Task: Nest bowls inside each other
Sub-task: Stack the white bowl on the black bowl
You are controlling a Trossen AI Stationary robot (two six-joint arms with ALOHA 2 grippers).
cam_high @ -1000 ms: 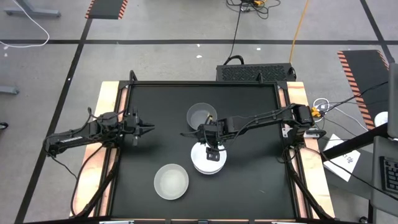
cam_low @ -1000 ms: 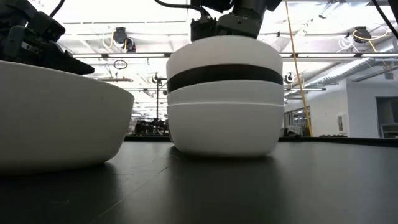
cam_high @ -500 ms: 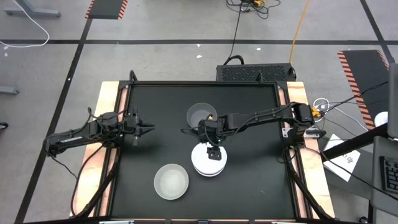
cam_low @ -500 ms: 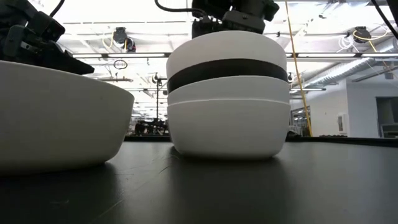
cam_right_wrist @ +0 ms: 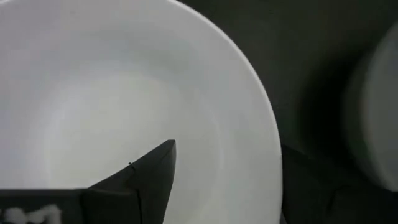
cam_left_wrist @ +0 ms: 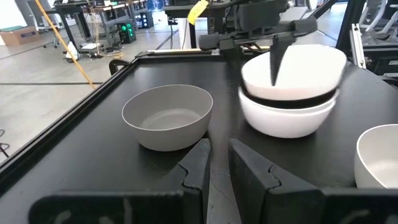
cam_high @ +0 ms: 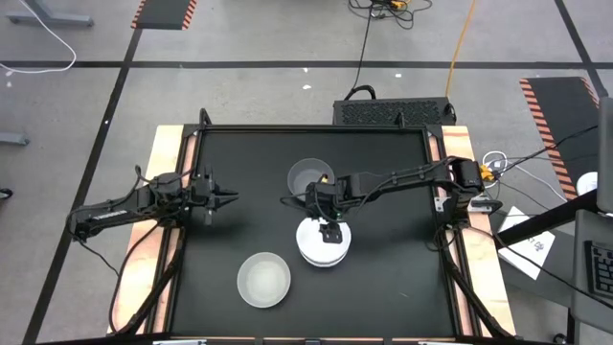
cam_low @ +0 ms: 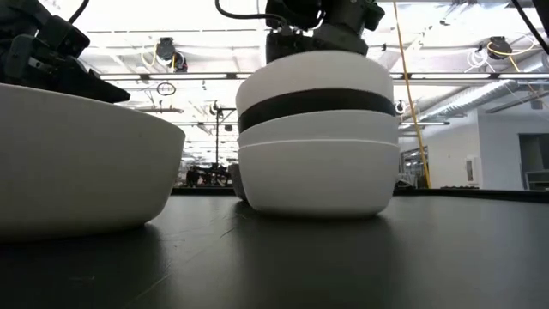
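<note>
the left gripper [cam_high: 228,198] waits near the counter's [cam_high: 383,287] left edge, fingers a small way apart, holding nothing. an off-white bowl [cam_high: 263,280] sits alone toward the front edge and a grey bowl [cam_high: 310,178] toward the back; both are not yet nested. between them stands the stack [cam_high: 322,245], white over black over two white [cam_low: 314,129]. the right gripper [cam_high: 329,230] pinches the top bowl's rim, one finger inside.
</note>
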